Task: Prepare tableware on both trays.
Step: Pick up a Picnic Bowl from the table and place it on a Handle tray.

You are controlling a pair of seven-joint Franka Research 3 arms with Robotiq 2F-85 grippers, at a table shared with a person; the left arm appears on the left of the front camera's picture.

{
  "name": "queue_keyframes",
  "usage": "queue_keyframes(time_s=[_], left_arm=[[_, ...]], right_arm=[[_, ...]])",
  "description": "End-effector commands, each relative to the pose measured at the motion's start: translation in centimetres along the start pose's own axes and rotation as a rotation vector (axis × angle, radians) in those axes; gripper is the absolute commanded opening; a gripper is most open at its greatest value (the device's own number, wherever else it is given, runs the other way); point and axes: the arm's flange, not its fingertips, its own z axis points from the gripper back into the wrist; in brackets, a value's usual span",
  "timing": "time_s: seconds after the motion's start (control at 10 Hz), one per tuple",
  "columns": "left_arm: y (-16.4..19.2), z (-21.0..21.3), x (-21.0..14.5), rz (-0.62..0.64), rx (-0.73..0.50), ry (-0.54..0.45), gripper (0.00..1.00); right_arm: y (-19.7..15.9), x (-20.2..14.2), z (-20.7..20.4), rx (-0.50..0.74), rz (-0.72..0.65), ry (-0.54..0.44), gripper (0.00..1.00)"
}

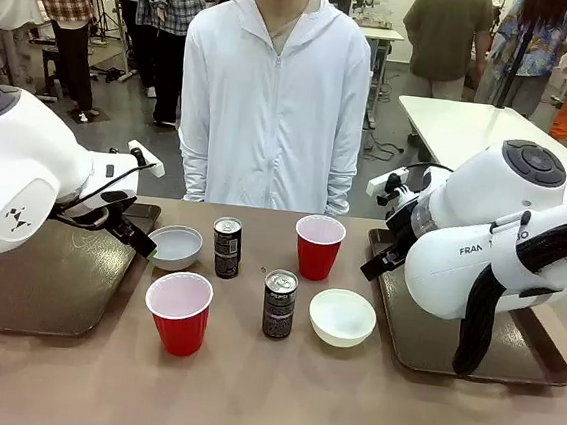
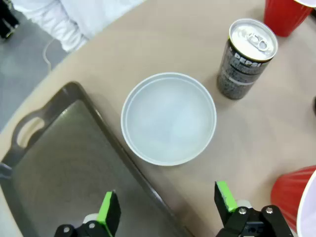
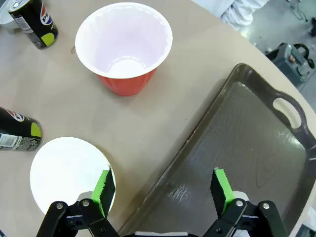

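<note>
Between the left tray [image 1: 45, 290] and right tray [image 1: 421, 351], 6 pieces sit loose on the surface [image 1: 265, 402], none on a tray yet. Reading the group as a clock: left bowl [image 1: 175, 246] at 9, far can [image 1: 226, 247] at 11, far cup [image 1: 318, 246] at 1, right bowl [image 1: 342, 317] at 4, near can [image 1: 279, 304] at 5, near cup [image 1: 179, 311] at 8.

Left jaws hang wide open and empty over the left tray's rim, just beside the left bowl. Right jaws, equally wide and empty, hang over the right tray's rim beside the right bowl.

Likely risks:
- A bowl's thin rim could slip from the jaws.
- The far can stands close enough to the left bowl to be knocked over.
- The empty cups would topple at a nudge.

Readable print: "PEPSI" on the far can, "FRAN" on the right arm [image 1: 476, 249].
</note>
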Motion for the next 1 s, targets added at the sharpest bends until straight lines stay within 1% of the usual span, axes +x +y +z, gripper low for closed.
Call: queue_keyframes(time_s=[0.0,0.9], left_arm=[[-0.01,0.0,0.0,0.0,0.0,0.0,1.0],[-0.01,0.0,0.0,0.0,0.0,0.0,1.0]], right_arm=[[0.0,0.0,0.0,0.0,0.0,0.0,1.0],[0.0,0.0,0.0,0.0,0.0,0.0,1.0]])
